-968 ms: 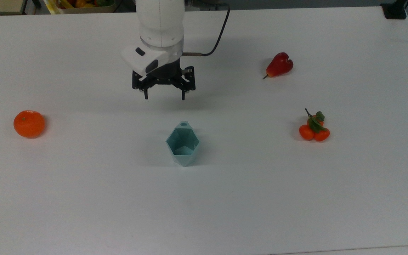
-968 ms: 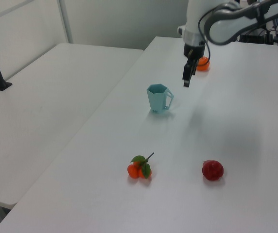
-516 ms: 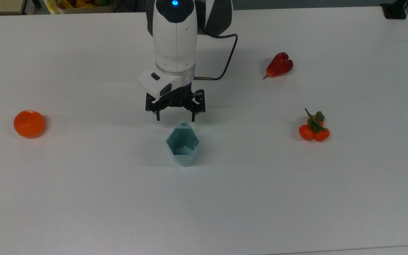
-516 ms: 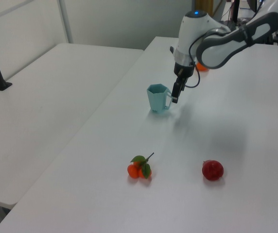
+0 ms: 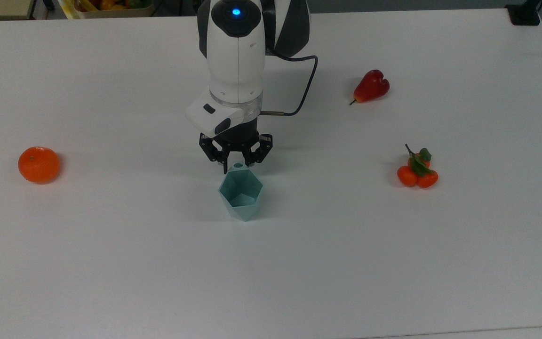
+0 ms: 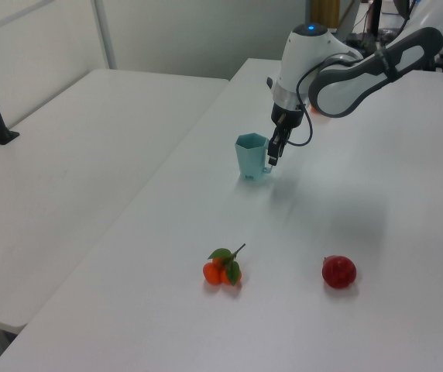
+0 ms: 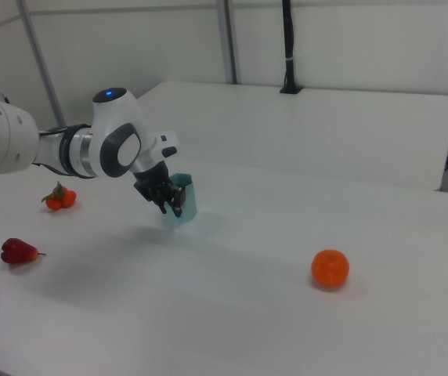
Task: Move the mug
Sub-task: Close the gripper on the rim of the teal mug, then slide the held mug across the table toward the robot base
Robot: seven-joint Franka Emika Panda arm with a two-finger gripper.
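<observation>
top view has the end effector (image 5: 236,165) lower and narrower than half a second ago, its fingers now closing around the holed tab of the mug (image 5: 241,192), which stands upright mid-table (image 5: 111,263), the arm reaching steeply down over it.

Mug (image 5: 241,194): pale teal-blue, plain, no pattern.
Orange (image 5: 38,164): bright orange, at the top view's left.
Tangerine cluster (image 5: 417,172): orange-red with dark green leaves.
Pear-shaped fruit (image 5: 370,86): deep red.
Claw (image 5: 236,162): black.
Arm (image 5: 236,61): white shell, dark grey joints, a blue light on top.
Cable (image 5: 302,89): black.
Surface (image 5: 271,273): plain white.
</observation>
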